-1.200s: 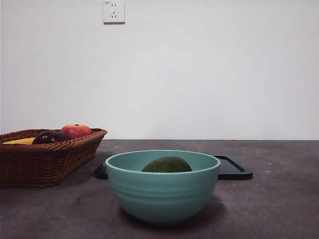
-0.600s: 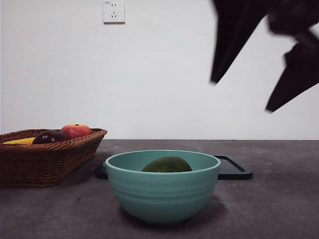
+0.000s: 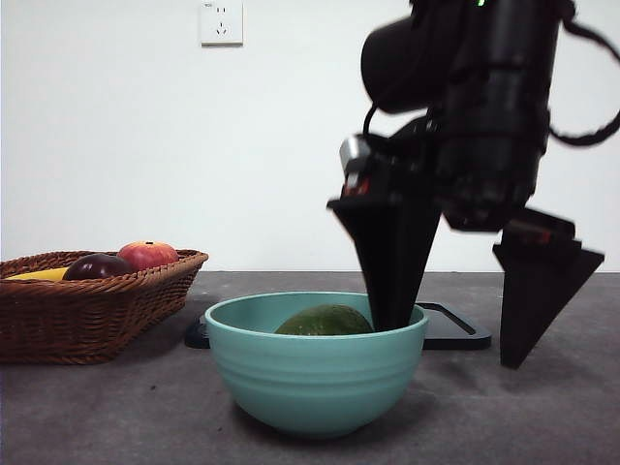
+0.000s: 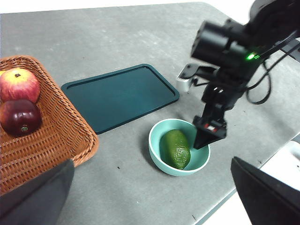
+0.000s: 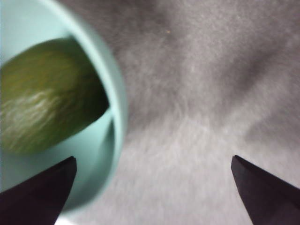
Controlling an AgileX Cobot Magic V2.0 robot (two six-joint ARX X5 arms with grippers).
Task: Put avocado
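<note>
The dark green avocado (image 3: 325, 321) (image 4: 176, 148) (image 5: 42, 108) lies inside the teal bowl (image 3: 315, 383) (image 4: 156, 155) near the table's front. My right gripper (image 3: 450, 347) (image 5: 152, 159) hangs open over the bowl's right rim (image 5: 117, 93). One of its jaws reaches down inside the bowl beside the avocado, and the other stands outside, to the right. Neither jaw visibly touches the fruit. My left gripper (image 4: 151, 160) is held high above the table, open with nothing between its jaws.
A wicker basket (image 3: 87, 310) (image 4: 47, 150) at the left holds a red-orange apple (image 3: 147, 254), a dark purple fruit (image 3: 97, 266) and something yellow (image 3: 39, 275). A flat dark tray (image 3: 455, 334) (image 4: 119, 96) lies behind the bowl.
The right arm has come down from the upper right to the bowl's right rim, one jaw now inside the bowl. Avocado, bowl and basket have stayed put.
</note>
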